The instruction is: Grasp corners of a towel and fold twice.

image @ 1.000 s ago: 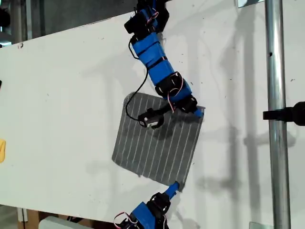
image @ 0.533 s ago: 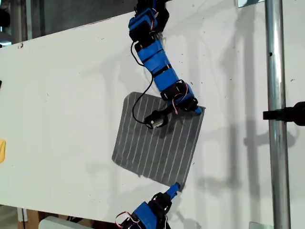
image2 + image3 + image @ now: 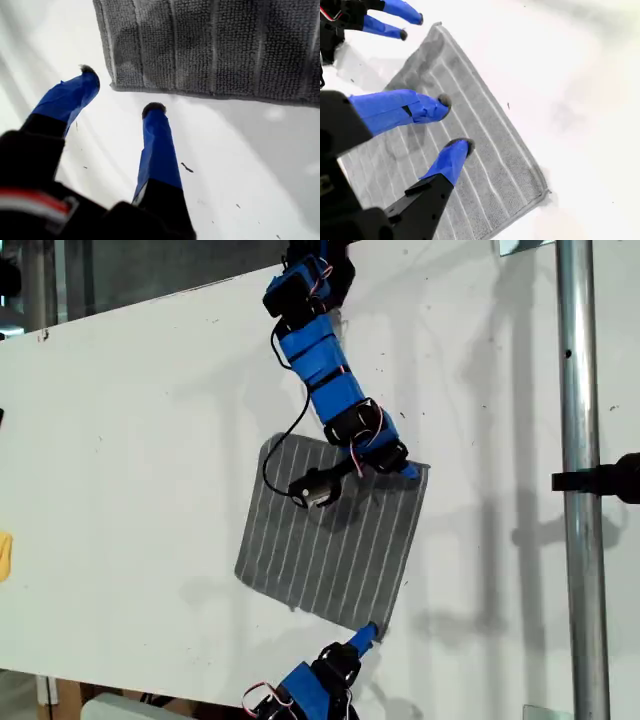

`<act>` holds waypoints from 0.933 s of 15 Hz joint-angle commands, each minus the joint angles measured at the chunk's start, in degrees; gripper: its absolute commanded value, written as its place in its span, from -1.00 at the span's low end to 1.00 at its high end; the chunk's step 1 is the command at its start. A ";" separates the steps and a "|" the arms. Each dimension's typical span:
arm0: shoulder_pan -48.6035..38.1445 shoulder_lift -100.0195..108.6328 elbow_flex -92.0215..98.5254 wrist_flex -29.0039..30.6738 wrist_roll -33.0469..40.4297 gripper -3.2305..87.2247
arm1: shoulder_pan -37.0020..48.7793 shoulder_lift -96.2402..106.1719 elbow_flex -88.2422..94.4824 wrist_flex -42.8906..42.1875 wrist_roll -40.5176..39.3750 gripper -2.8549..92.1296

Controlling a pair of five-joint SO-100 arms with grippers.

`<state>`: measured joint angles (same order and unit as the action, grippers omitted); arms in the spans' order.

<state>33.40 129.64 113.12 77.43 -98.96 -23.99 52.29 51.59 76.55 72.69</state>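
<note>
Towel [image 3: 215, 50] corner just beyond my first gripper's [image 3: 122, 92] parted, empty jaws, untouched.

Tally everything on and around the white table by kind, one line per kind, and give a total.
Towels: 1, the grey striped towel, lying flat.
Grippers: 2, my first gripper just off a towel corner, my second gripper over the towel.
Tables: 1, the white table.
Metal poles: 1, the pole at the exterior view's right.
Yellow items: 1, at the exterior view's left.
Total: at least 6.
</note>
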 commanded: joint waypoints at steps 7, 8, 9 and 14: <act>0.62 1.67 1.23 -0.97 -0.53 -0.66 | 1.85 -11.43 -3.34 -12.83 -1.32 -0.47; 0.70 1.93 1.67 -0.97 -0.62 -0.66 | 2.46 -12.74 -3.34 -12.39 -1.58 -0.50; 0.70 2.11 2.02 -1.23 -0.53 -0.66 | 2.99 -13.36 -3.34 -11.16 -2.20 -0.53; 0.18 3.96 3.69 -1.23 0.09 -0.66 | 3.52 -14.59 -1.67 1.23 1.23 -0.55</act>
<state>33.31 131.84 117.33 76.90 -98.96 -21.27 38.67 48.60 74.71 73.12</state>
